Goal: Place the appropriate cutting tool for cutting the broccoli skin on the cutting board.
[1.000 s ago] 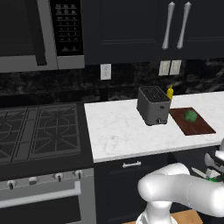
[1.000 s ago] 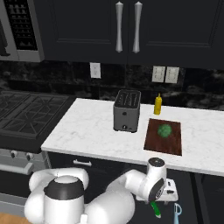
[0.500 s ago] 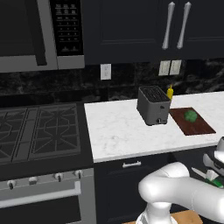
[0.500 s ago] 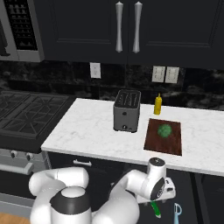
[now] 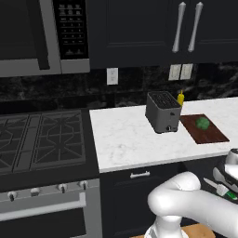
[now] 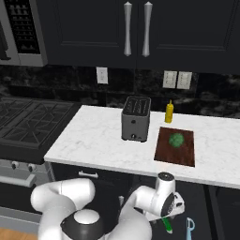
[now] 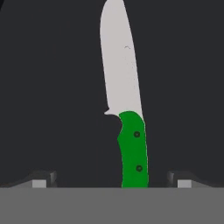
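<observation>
While the gripper (image 7: 111, 179) is hanging low in front of the dark cabinets, below the counter edge, its two finger tips are standing well apart on either side of the cutting tool (image 7: 126, 109), whose green handle is lying between them without either tip visibly touching it (whether it is actually being held, I cannot tell). From the right base view the cutting tool's green end (image 6: 167, 224) is showing just under the white hand. Up on the marble counter (image 6: 93, 138) the broccoli (image 6: 176, 139) is sitting on the cutting board (image 6: 176, 152), with a toaster (image 6: 136, 118) just beside the board and a yellow bottle (image 6: 169, 112) behind it.
</observation>
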